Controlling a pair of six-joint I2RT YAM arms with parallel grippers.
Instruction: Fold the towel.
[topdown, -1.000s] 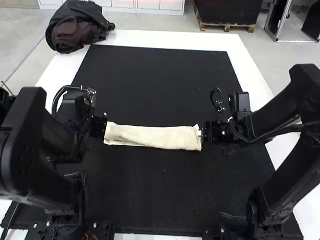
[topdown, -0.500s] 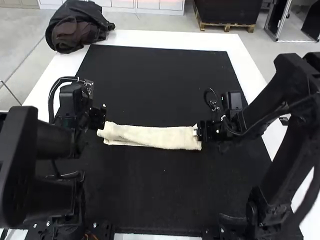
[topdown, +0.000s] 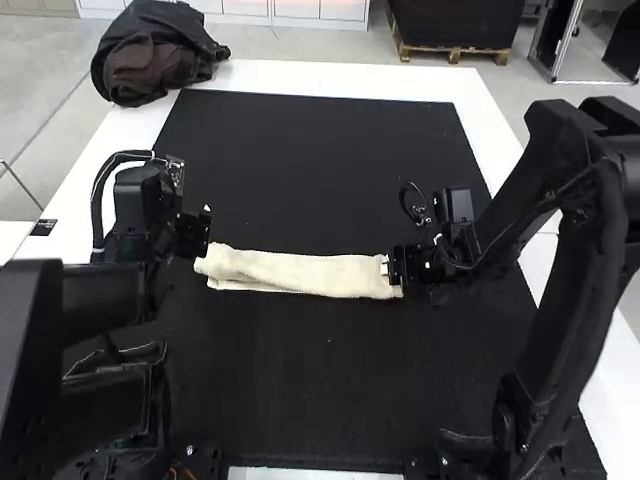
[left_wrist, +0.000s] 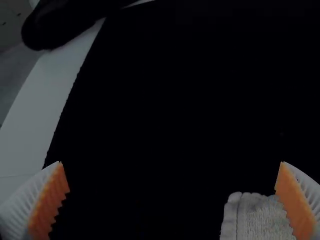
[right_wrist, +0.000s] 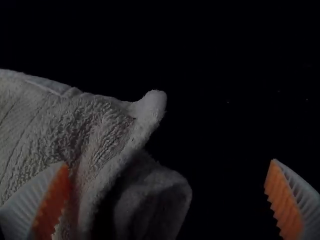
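While fingers (topdown: 385, 268) stand apart, the towel (topdown: 310, 274) lies folded

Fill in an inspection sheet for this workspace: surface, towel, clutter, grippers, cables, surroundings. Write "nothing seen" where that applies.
Surface: black mat laid on a white tabletop.
Towel: cream towel, folded into a long, narrow strip lying crosswise on the mat; its layers gape at the right end.
Clutter: dark bag or garment, bunched at the far left corner, partly on the white border.
Left gripper: open, at the towel's left end.
Right gripper: open, at the towel's right end.
Cables: one arched at the left arm's wrist, one looped at the right arm's wrist.
Surroundings: people or hands at the table, nothing seen.
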